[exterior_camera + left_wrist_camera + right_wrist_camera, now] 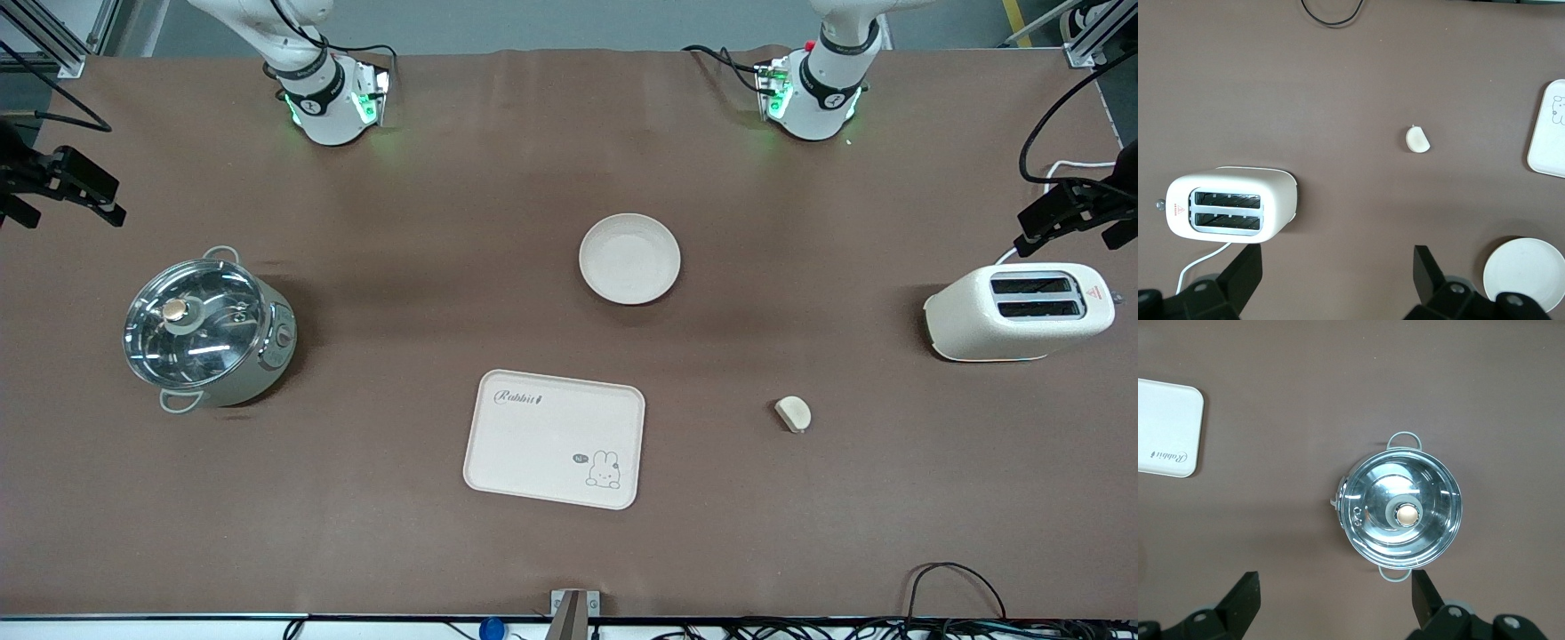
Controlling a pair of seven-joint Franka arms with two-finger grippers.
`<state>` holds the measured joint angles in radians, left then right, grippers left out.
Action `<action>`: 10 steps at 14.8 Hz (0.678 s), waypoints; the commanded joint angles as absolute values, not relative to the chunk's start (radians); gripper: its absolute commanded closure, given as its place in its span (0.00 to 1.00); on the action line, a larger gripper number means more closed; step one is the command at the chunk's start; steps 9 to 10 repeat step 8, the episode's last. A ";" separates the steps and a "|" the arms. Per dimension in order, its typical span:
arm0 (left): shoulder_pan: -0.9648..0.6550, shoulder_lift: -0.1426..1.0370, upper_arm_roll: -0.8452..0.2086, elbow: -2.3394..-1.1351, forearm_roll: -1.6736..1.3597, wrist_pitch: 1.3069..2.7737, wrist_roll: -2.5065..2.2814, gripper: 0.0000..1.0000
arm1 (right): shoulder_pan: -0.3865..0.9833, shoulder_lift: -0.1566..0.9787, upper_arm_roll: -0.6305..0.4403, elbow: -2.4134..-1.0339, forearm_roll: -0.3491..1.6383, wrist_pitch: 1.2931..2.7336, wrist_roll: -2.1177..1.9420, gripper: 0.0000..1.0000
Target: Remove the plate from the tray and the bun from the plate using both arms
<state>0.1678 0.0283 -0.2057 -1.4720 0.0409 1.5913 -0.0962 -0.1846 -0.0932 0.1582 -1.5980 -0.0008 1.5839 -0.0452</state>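
The brown worktop (427, 551) carries everything, and the tray (553, 439) serves as landmark. The pot (206, 329) stands well apart from the tray toward the right arm's end; the toaster (1018, 313) toward the left arm's end. The plate (629, 259) lies farther from the front camera than the tray, empty. The bun (792, 413) lies beside the tray toward the left arm's end. The left gripper (1338, 273) hangs wide open and empty above the worktop, toaster, bun and plate all below it and apart. The right gripper (1336, 597) hangs wide open and empty over the pot's edge.
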 commanded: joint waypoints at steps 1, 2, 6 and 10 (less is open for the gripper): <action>0.150 0.057 -0.192 -1.447 0.026 1.594 -0.123 0.00 | -0.184 -0.097 0.155 -1.601 0.011 1.580 -0.054 0.00; 0.147 0.063 -0.193 -1.447 0.020 1.592 -0.141 0.00 | -0.184 -0.097 0.155 -1.601 0.011 1.582 -0.054 0.00; 0.146 0.066 -0.201 -1.451 -0.115 1.551 -0.260 0.00 | -0.184 -0.097 0.155 -1.601 0.011 1.582 -0.054 0.00; 0.140 0.069 -0.207 -1.451 -0.109 1.549 -0.314 0.00 | -0.184 -0.097 0.155 -1.601 0.011 1.582 -0.054 0.00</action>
